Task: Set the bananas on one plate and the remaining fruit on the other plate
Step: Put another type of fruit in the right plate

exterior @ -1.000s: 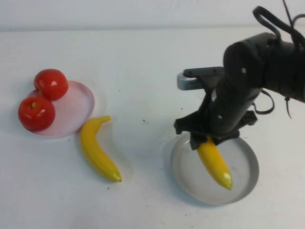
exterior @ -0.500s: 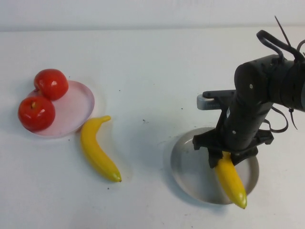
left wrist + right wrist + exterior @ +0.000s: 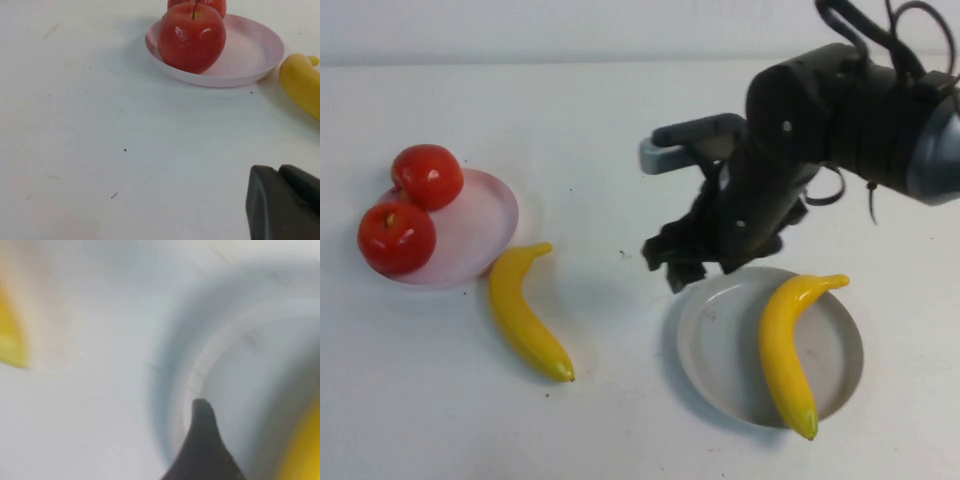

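One banana lies free on the grey plate, its tip over the near rim. My right gripper hovers open at that plate's far-left edge, holding nothing; the blurred right wrist view shows one finger over the plate's rim. A second banana rests on the table beside the pink plate. Two red apples sit on the pink plate's left side. My left gripper is shut above bare table, short of the near apple and pink plate.
The table is white, with a banana between the two plates. The right arm's dark bulk hangs over the table's far right. The table banana's end shows beside the pink plate in the left wrist view.
The right gripper let go of the banana, which now lies curved on the grey plate. The right arm then swung up and left, off the plate.
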`<state>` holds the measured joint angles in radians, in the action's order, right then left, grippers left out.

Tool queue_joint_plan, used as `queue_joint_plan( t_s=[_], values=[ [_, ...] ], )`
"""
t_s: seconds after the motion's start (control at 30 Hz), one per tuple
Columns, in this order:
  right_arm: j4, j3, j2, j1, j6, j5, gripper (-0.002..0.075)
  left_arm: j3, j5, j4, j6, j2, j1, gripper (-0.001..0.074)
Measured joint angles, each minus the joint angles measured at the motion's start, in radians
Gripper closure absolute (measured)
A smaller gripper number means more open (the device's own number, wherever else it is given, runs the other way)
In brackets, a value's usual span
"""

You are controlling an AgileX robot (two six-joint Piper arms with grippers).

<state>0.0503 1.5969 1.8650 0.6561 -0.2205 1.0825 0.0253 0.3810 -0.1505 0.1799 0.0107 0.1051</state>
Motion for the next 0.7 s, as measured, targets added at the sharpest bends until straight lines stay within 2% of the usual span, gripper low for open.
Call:
queue_joint_plan(
  t_s=[0.17,0.27,0.5,0.7],
  values=[
    [0.070,0.163,0.118,0.117,0.193,-0.091,0.0285,0.000,0.000,0.000,0.000,0.000,0.000,0.0736],
    [0.108,0.273,0.222,0.165,0.248,-0.116,0.0286,0.000,0.000,0.000,0.000,0.000,0.000,0.0736],
    [0.129,0.533,0.439,0.198,0.265,-0.099,0.0286,0.000,0.000,0.000,0.000,0.000,0.000,0.0736],
    [0.125,0.659,0.546,0.205,0.213,-0.047,0.0286,0.000,0.000,0.000,0.000,0.000,0.000,0.0736]
  ],
)
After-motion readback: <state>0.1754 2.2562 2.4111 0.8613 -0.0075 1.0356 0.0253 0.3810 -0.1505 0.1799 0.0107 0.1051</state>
